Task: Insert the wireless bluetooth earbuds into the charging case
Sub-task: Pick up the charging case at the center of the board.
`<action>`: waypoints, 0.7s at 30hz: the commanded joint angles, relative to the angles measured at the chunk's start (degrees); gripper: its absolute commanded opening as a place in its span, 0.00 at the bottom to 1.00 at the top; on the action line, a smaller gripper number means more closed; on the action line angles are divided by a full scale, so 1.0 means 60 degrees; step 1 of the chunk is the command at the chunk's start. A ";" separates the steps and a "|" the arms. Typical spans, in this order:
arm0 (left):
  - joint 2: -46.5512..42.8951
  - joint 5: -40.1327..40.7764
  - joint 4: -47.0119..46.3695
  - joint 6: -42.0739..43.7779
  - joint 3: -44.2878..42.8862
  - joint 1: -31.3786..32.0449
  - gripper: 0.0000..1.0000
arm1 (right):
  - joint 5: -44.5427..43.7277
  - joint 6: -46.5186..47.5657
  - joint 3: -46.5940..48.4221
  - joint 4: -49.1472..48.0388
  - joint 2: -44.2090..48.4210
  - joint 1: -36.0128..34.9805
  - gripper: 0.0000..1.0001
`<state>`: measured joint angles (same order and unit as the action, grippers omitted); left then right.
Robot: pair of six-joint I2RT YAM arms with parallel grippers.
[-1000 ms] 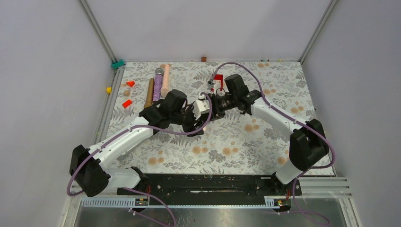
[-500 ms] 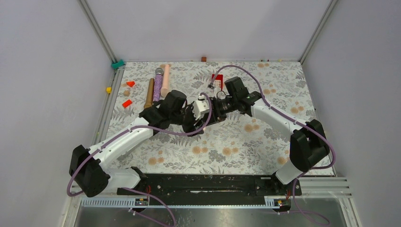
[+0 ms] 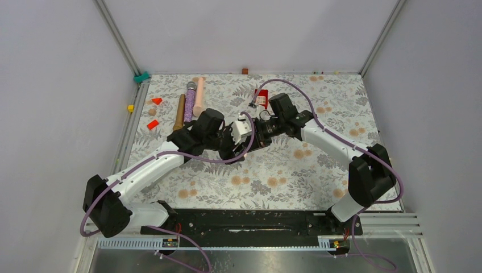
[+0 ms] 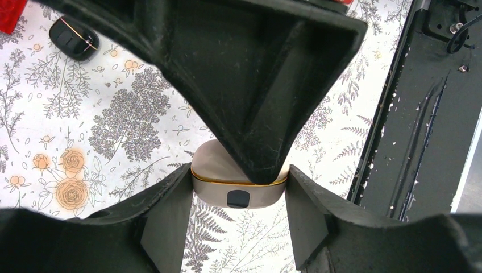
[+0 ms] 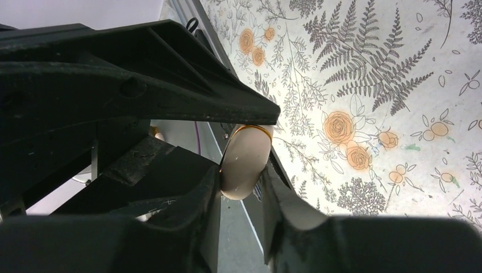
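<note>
Holding the charging case (image 4: 237,187) between its two fingers, the left gripper (image 4: 239,196) is part closed, pressing on the case's short ends and keeping it up off the flowered table (image 4: 113,119) near the middle. The right gripper (image 5: 242,173) meets it from the 3 o'clock side in the overhead view. Its jaws stand narrow against the two broad faces and seem to touch both, so I judge the case is held by both arms.

From the left wrist the case lies with its long axis from 9 to 3 o'clock. The gold seam runs level, the small dark button faces the camera, and what is probably the lid sits toward 12 o'clock, under one right finger. From the right wrist it is seen edge on, thin, with the seam end toward 12 o'clock.

It looks like a light, hard, smooth pebble of plastic, so likely slippery and apt to twist out of a pinch. The safest hold is probably on the lower half below the seam, leaving the hinged lid free.

No earbuds can be made out in these views. A black case (image 4: 74,38) lies on the table at 10 o'clock from the left wrist.
</note>
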<state>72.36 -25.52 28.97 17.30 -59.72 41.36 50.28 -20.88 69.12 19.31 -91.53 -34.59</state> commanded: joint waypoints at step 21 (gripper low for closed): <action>-0.2049 -0.1067 0.1088 0.1059 -0.1106 -0.1564 0.99 | -0.0467 0.3351 0.1683 0.3004 0.1874 -0.0102 0.21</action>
<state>63.29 -27.33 30.96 18.24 -60.51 34.00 48.40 -8.95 74.35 30.20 -86.26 -34.87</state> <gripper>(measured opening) 0.984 0.295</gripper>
